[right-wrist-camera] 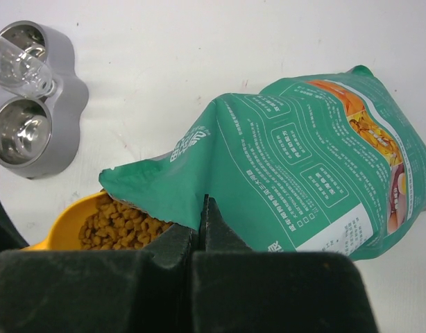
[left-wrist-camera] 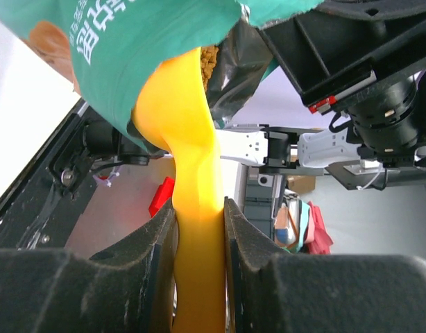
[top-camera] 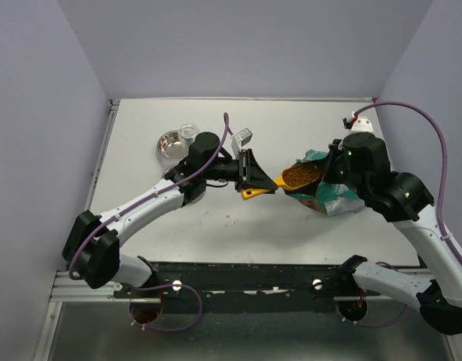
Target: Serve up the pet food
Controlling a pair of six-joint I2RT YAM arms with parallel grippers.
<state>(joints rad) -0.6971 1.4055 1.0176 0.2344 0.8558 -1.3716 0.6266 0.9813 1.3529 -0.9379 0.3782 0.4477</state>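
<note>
White bench (top-camera: 291, 128) on which the teal bag (right-wrist-camera: 289, 173) is laid, its mouth edge being pinched by the right tool (right-wrist-camera: 202, 208), while the orange scoop (left-wrist-camera: 189, 139), clamped at its handle by the left tool (left-wrist-camera: 199, 215), is held in the bag's mouth, filled with pet food (right-wrist-camera: 123, 222).

A white table (top-camera: 291, 124) fills the enclosure under even, soft light. Pale lavender walls (top-camera: 238, 45) rise behind the table and at both its sides. A black rail (top-camera: 246, 272) runs along the table's near edge.
</note>
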